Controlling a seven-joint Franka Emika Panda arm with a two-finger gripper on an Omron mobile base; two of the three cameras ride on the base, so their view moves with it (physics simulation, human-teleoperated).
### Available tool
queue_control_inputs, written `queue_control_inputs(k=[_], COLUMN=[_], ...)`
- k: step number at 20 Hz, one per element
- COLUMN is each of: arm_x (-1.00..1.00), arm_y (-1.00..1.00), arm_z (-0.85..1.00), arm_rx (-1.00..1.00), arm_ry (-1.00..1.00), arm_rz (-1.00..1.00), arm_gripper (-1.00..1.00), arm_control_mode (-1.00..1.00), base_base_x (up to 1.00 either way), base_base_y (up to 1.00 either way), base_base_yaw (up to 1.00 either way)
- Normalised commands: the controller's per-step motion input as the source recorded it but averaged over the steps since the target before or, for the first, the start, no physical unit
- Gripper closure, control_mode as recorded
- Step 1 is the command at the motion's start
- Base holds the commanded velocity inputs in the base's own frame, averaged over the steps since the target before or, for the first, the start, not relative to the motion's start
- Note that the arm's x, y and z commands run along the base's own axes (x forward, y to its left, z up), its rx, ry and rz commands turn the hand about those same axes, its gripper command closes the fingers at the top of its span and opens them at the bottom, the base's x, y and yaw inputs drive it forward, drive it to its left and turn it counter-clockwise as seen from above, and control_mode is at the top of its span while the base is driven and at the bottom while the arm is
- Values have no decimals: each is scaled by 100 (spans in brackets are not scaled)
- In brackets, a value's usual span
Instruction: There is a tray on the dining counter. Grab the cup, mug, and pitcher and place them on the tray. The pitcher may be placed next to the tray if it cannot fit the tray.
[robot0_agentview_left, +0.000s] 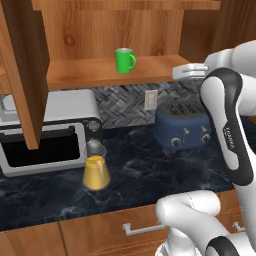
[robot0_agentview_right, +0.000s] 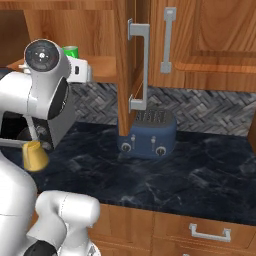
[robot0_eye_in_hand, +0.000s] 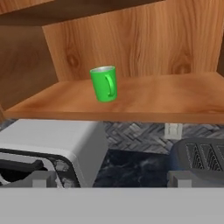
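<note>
At the far left of the left base view stood the open cabinet door (robot0_agentview_left: 22, 70), made of wood, and under it the silver toaster oven (robot0_agentview_left: 47, 135) sat on the black counter (robot0_agentview_left: 150, 175) with its dark window turned to me. Just beside the right end of the toaster oven stood the pitcher (robot0_agentview_left: 96, 167), upright on the counter, its lower body orange-yellow and its flared rim clear; in the right base view I saw it low at the left edge, partly behind my arm. Above it, on the wooden shelf (robot0_agentview_left: 100, 72) of the open cabinet, stood the mug (robot0_agentview_left: 125, 60), bright green and upright, with its loop handle turned to the right in the left base view. In the hand view the mug stood left of the middle of the shelf, well apart from my finger tips. More to the right, a white outlet (robot0_agentview_left: 149, 100) was on the grey herringbone backsplash (robot0_agentview_left: 120, 100), and under it the dark blue toaster (robot0_agentview_left: 182, 125) stood on the counter against the wall. My gripper (robot0_eye_in_hand: 111, 178) was at the height of the shelf, at its right end, and it pointed to the left toward the mug. Its fingers (robot0_eye_in_hand: 39, 179) were fully apart and nothing was between them. In the right base view two cabinet doors with silver handles (robot0_agentview_right: 167, 37) were above the toaster.
</note>
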Motion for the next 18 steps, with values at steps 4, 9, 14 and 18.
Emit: queue_control_inputs(k=[4,9,14,18], arm_x=[31,40,41,54], arm_y=[3,18,12,5], arm_z=[5,0,0,0], arm_rx=[0,-1,-3,0], arm_ry=[13,4,0,0], arm_rz=[3,4,3,4], arm_gripper=[-100,-100,-100,-100], arm_control_mode=[-100,-100,-100,-100], base_base_x=[0,0,0,0], base_base_y=[0,0,0,0], base_base_yaw=[0,0,0,0])
